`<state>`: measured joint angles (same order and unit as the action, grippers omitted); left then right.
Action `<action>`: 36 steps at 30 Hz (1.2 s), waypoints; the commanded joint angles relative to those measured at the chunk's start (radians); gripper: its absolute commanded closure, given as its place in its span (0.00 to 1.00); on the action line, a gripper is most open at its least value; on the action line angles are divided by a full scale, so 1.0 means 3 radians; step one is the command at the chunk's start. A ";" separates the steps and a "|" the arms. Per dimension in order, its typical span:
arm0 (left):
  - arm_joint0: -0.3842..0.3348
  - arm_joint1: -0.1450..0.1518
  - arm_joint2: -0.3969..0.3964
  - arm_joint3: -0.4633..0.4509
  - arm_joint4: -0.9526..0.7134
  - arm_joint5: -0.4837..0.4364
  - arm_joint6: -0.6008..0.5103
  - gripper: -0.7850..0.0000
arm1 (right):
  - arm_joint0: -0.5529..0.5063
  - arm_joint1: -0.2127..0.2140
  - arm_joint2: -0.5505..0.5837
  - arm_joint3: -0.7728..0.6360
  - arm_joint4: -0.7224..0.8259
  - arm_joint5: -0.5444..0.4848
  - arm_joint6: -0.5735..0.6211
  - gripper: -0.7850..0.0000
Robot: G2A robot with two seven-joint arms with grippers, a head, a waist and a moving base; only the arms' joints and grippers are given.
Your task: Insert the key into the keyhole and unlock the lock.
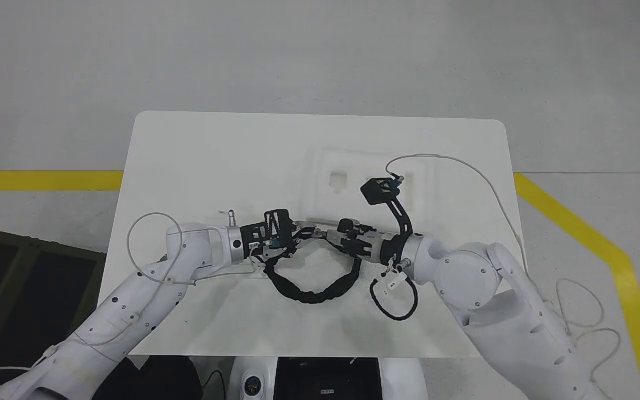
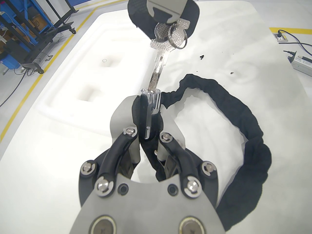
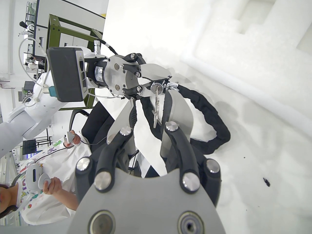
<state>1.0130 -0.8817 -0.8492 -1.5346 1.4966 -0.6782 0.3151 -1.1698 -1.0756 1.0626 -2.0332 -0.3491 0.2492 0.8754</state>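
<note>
A chain lock in a black fabric sleeve (image 1: 310, 292) (image 2: 253, 147) (image 3: 214, 127) loops over the white table between my two grippers. My left gripper (image 1: 280, 234) (image 2: 148, 113) (image 3: 156, 83) is shut on its chrome lock cylinder (image 2: 151, 96) (image 3: 156, 88). A silver key (image 2: 158, 66) (image 3: 156, 109) has its tip in the keyhole, and a second key hangs from its ring. The key's head lies between the fingers of my right gripper (image 1: 340, 236) (image 2: 170, 20) (image 3: 150, 96). It sits close to one pad, with a visible gap to the other.
A white foam tray (image 1: 345, 170) (image 2: 80, 62) (image 3: 243, 37) with rectangular recesses lies on the table (image 1: 200, 160) just beyond the grippers. A few black crumbs (image 2: 201, 56) dot the table. A black cable loop (image 1: 395, 300) hangs under the right wrist.
</note>
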 commanded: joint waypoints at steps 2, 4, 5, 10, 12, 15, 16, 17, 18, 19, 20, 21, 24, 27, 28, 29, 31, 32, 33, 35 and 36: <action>0.0000 0.0000 0.0000 0.0000 0.0000 0.0000 0.0000 1.00 | -0.0027 0.0006 0.0027 -0.0009 0.0002 -0.0003 0.0025 0.80; 0.0000 0.0000 0.0000 0.0000 0.0000 0.0000 0.0000 1.00 | -0.0039 0.0007 0.0034 -0.0006 0.0021 -0.0011 0.0036 0.89; 0.0000 0.0000 0.0000 0.0000 0.0000 0.0000 0.0000 1.00 | -0.0041 0.0006 0.0033 -0.0005 0.0028 -0.0021 0.0041 0.92; 0.0000 0.0000 0.0000 0.0000 0.0000 0.0000 0.0000 1.00 | -0.0034 0.0002 0.0020 0.0022 0.0044 -0.0038 0.0039 1.00; 0.0000 0.0000 0.0000 0.0000 0.0000 0.0000 0.0000 1.00 | -0.0025 -0.0002 0.0013 0.0037 0.0048 -0.0040 0.0023 1.00; 0.0000 0.0000 0.0000 0.0000 0.0000 0.0000 0.0000 1.00 | -0.0010 -0.0008 -0.0004 0.0054 0.0048 -0.0051 0.0002 1.00; 0.0000 0.0000 0.0000 0.0000 0.0000 0.0000 0.0000 1.00 | -0.0004 -0.0010 -0.0008 0.0058 0.0047 -0.0051 -0.0008 1.00; 0.0000 0.0000 0.0000 0.0000 0.0000 0.0000 0.0000 1.00 | 0.0002 -0.0012 -0.0014 0.0066 0.0044 -0.0053 -0.0016 1.00; 0.0000 0.0000 0.0000 0.0000 0.0000 0.0000 0.0000 1.00 | 0.0011 -0.0015 -0.0020 0.0072 0.0042 -0.0054 -0.0020 1.00; 0.0000 0.0000 0.0000 0.0000 0.0000 0.0000 0.0000 1.00 | 0.0021 -0.0017 -0.0026 0.0080 0.0043 -0.0058 -0.0027 1.00; 0.0000 0.0000 0.0000 0.0000 0.0000 0.0000 0.0000 1.00 | 0.0031 -0.0020 -0.0032 0.0092 0.0044 -0.0057 -0.0037 1.00; 0.0000 0.0000 0.0000 0.0000 0.0000 0.0000 0.0000 1.00 | 0.0044 -0.0024 -0.0039 0.0102 0.0044 -0.0062 -0.0047 1.00; 0.0000 0.0000 0.0000 0.0000 0.0000 0.0000 0.0000 1.00 | 0.0086 -0.0036 -0.0071 0.0153 0.0056 -0.0072 -0.0071 1.00; 0.0000 0.0000 0.0000 0.0000 0.0000 0.0000 0.0000 1.00 | 0.0129 -0.0051 -0.0109 0.0208 0.0076 -0.0082 -0.0103 1.00; 0.0000 0.0000 0.0000 0.0000 0.0000 0.0000 0.0000 1.00 | 0.0144 -0.0056 -0.0123 0.0227 0.0083 -0.0089 -0.0113 1.00; 0.0000 0.0000 0.0000 0.0000 0.0000 0.0000 0.0000 1.00 | 0.0158 -0.0061 -0.0136 0.0244 0.0087 -0.0093 -0.0123 1.00; 0.0000 0.0000 0.0000 0.0000 0.0000 0.0000 0.0000 1.00 | 0.0184 -0.0071 -0.0162 0.0279 0.0095 -0.0098 -0.0145 1.00; 0.0000 0.0000 0.0000 0.0000 0.0000 0.0000 0.0000 1.00 | 0.0197 -0.0076 -0.0173 0.0295 0.0104 -0.0100 -0.0158 1.00; 0.0000 0.0000 0.0000 0.0000 0.0000 0.0000 0.0000 1.00 | 0.0209 -0.0081 -0.0185 0.0312 0.0107 -0.0102 -0.0167 1.00; 0.0000 0.0000 0.0000 0.0000 0.0000 0.0000 0.0000 1.00 | 0.0234 -0.0090 -0.0207 0.0340 0.0110 -0.0103 -0.0180 1.00; 0.0000 0.0000 0.0000 0.0000 0.0000 0.0000 0.0000 1.00 | 0.0243 -0.0095 -0.0214 0.0355 0.0116 -0.0102 -0.0188 1.00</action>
<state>1.0130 -0.8817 -0.8492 -1.5345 1.4966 -0.6782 0.3151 -1.0993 -1.1031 1.0001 -1.9303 -0.3156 0.2183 0.8207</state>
